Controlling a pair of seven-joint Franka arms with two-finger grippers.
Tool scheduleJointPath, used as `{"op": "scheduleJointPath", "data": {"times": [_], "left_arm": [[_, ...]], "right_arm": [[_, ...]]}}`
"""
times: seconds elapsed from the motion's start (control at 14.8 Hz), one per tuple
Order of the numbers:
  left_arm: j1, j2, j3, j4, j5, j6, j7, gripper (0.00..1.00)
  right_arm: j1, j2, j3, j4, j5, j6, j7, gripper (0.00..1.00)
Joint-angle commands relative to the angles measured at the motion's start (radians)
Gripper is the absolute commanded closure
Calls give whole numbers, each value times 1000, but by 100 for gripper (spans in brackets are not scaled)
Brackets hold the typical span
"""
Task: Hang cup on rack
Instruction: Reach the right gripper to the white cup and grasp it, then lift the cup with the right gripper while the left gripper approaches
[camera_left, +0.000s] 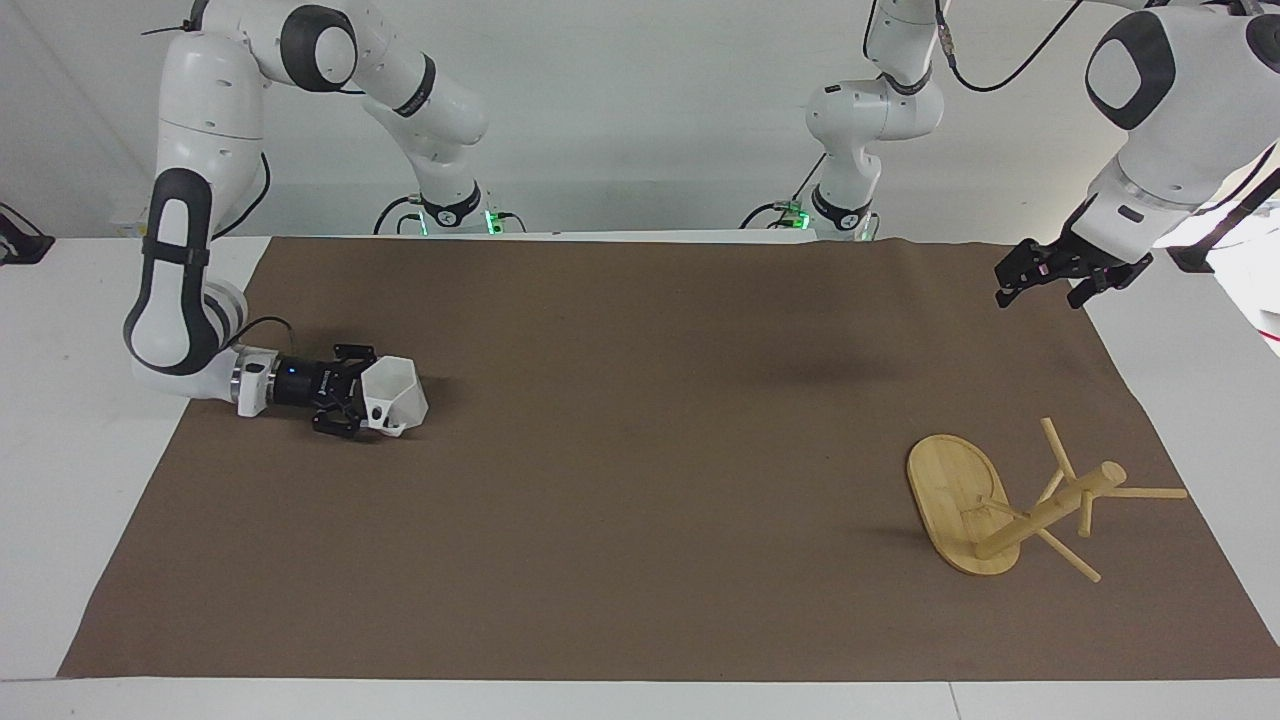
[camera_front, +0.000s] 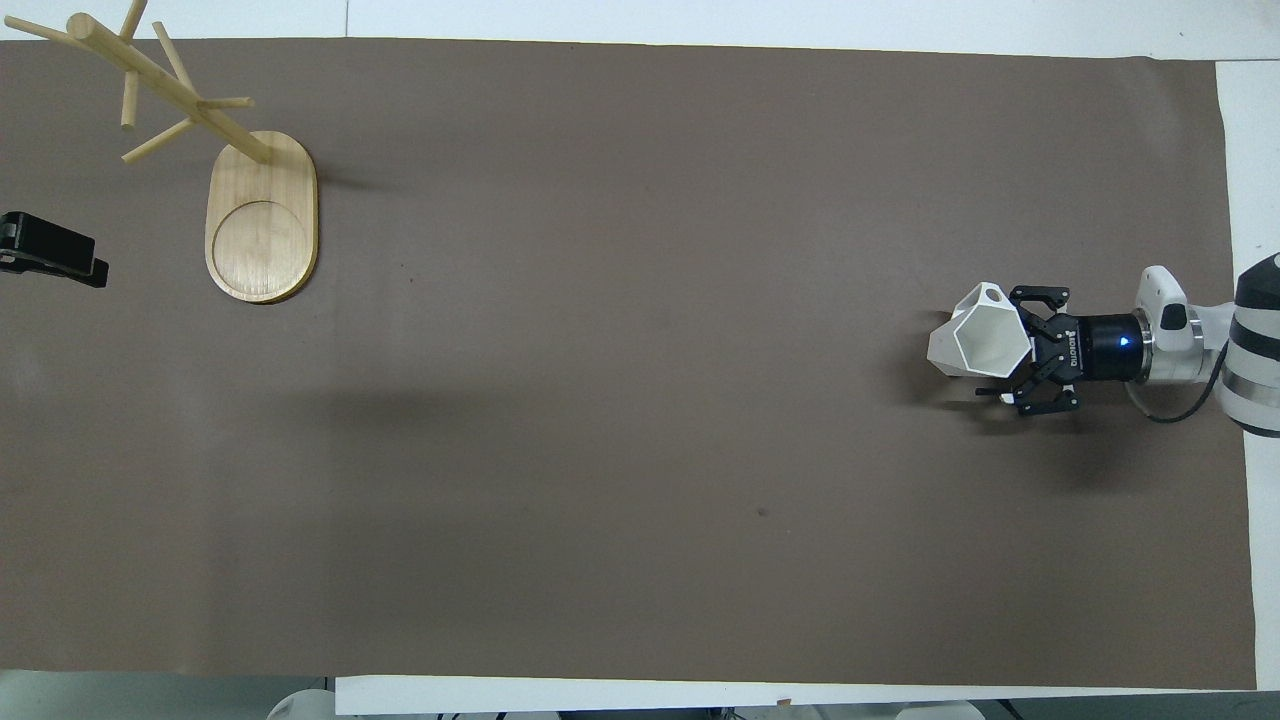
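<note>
Left gripper (camera_left: 1045, 278) hangs above the mat (camera_left: 640, 480) edge at the left arm's end, waiting; its jaws are parted. Right gripper (camera_left: 352, 400) lies low at the right arm's end, jaws spread around the rim of the cup (camera_left: 394, 396), not clenched. Cup rests on the mat, tipped, handle toward the table's far edge. Rack (camera_left: 1010, 505) stands farthest out, upright, pegs bare. Step in hand, by judgement: grasping the cup. Next move calls for closing on the rim wall, then lifting
</note>
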Motion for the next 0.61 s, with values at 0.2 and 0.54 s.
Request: {"op": "scheduleJointPath", "data": {"times": [0.2,0.54], "left_arm": [[-6,-27,6,-31,-10,-10,20,0],[-6,-30,8,-37,-10,-15,12,0]], "right_arm": [[30,-39,0,-53,27,26,-40,1],[86,-39,1,-38,28,19,-33,61]]}}
